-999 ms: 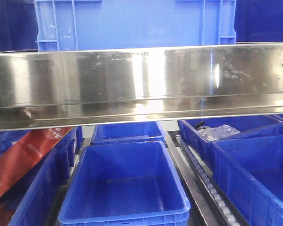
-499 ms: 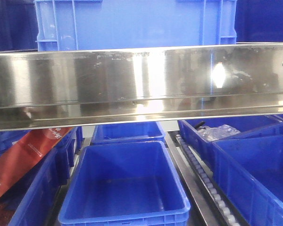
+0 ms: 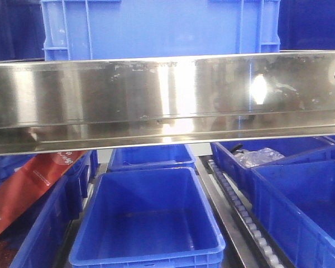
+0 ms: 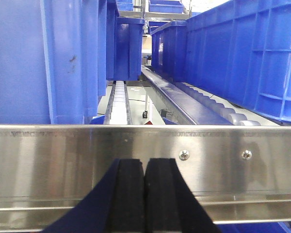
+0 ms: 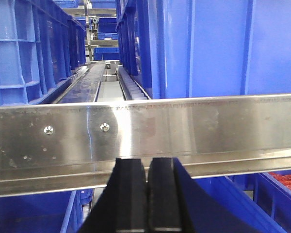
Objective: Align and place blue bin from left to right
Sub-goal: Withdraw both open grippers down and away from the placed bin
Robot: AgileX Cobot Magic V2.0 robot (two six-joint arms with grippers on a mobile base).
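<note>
Left gripper (image 4: 144,194): black pads pressed together, nothing between them; at 6 o'clock in the left wrist view, in front of a steel rail (image 4: 145,165).

Right gripper (image 5: 146,194): black pads together, a hairline seam between them, nothing held; at 6 o'clock in the right wrist view, below the same kind of rail.

Blue bin (image 3: 159,28): lighter blue, ribbed walls, upright on the upper level behind the rail, at 12 o'clock in the front view. In the left wrist view its wall fills 9 to 11 o'clock; in the right wrist view, 12 to 3 o'clock.

Roller track (image 4: 119,99): white rollers, running away at 12 o'clock beside the bin.

Lower bin (image 3: 151,220): deeper blue, smooth-walled, open, at 6 o'clock under the rail.

Red package (image 3: 30,187): tilted, at 8 o'clock in the front view.
</note>
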